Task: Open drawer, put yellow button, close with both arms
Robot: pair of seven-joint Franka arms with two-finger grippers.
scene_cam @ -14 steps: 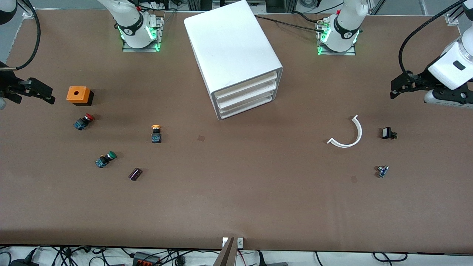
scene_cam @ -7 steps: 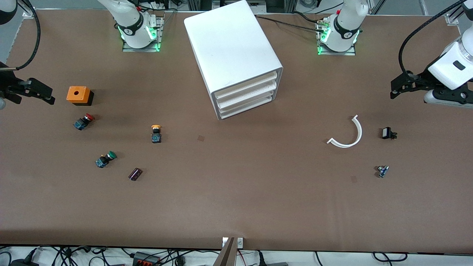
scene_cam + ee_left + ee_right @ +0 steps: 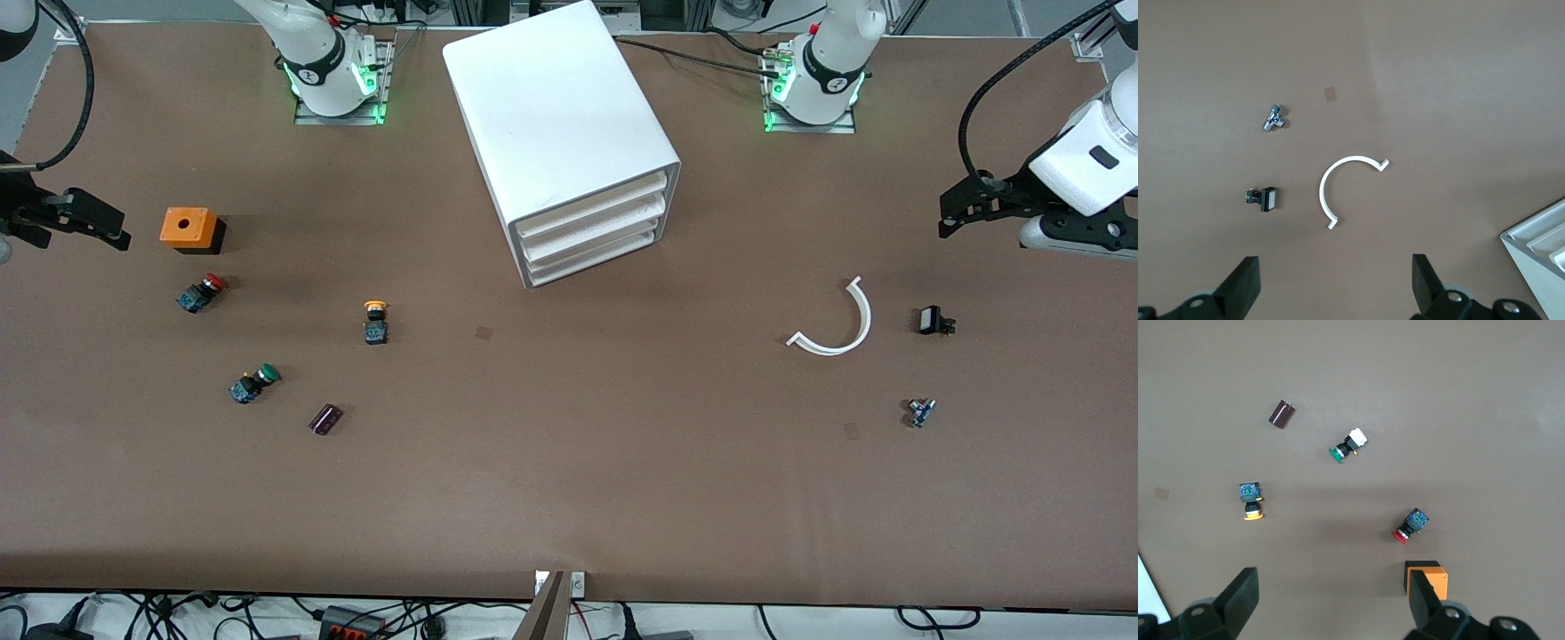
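The top drawer (image 3: 594, 204) of a white three-drawer cabinet (image 3: 556, 111) sits fully shut, like the two drawers under it; the cabinet stands mid-table with its front turned toward the front camera. The yellow button (image 3: 375, 322) lies on the bare table, nearer the camera than the cabinet and toward the right arm's end, with a red-capped switch (image 3: 201, 292), a green-capped switch (image 3: 253, 382) and an orange box (image 3: 186, 228) close by. The right gripper (image 3: 1331, 597) hangs over that end of the table, fingers spread wide and empty. The left gripper (image 3: 1335, 283) hangs over its own end above a white curved strip (image 3: 836, 322), fingers also apart and empty. Nothing of the task looks started: opening, loading and closing all remain.
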